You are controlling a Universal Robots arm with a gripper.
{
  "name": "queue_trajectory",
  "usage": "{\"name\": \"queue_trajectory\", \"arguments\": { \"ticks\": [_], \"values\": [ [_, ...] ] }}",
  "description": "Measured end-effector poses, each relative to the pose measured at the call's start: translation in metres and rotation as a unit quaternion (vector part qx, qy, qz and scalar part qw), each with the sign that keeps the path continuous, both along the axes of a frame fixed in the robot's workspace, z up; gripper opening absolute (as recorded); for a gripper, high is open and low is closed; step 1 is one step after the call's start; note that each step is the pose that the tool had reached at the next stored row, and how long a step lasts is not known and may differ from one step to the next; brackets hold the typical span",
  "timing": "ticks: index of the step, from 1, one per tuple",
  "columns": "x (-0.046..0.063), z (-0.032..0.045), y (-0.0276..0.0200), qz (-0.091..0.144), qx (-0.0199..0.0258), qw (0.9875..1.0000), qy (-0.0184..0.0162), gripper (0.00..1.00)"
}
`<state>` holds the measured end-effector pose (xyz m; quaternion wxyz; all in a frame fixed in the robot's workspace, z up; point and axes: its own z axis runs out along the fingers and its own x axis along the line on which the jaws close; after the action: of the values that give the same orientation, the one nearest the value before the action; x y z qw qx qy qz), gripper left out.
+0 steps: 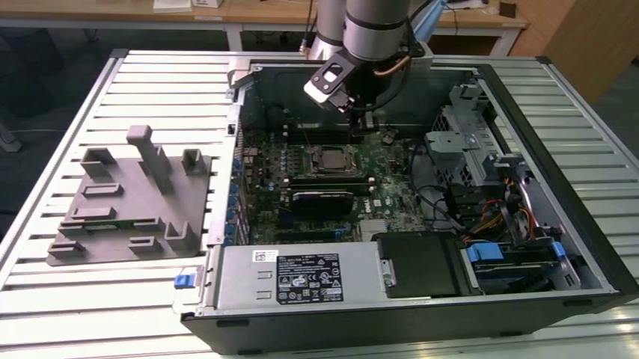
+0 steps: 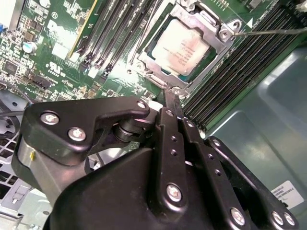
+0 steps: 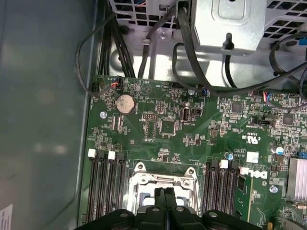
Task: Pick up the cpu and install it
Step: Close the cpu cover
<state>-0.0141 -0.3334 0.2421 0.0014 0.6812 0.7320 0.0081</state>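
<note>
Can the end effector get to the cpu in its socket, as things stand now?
Probably yes for its top: the end effector hangs just above the cpu with nothing between. The metal frame covers its edges, so gripping its sides looks unlikely.

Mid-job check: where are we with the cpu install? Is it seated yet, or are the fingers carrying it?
Done: in the second wrist view the cpu lies flat inside the socket frame on the motherboard. In hand: nothing. The gripper hangs close by the frame with its fingers pressed together and empty. Left: I cannot tell whether the frame is latched down over the chip.
</note>
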Motion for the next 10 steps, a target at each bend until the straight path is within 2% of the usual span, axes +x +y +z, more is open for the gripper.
{"name": "queue_trajectory", "arguments": {
  "ticks": [5,10],
  "values": [
    [-0.009,-0.0007,0.0000,0.000,0.0000,1.0000,0.0000,0.11],
    [-0.028,-0.0030,0.0000,0.000,0.0000,1.0000,0.0000,0.11]
  ]
}}
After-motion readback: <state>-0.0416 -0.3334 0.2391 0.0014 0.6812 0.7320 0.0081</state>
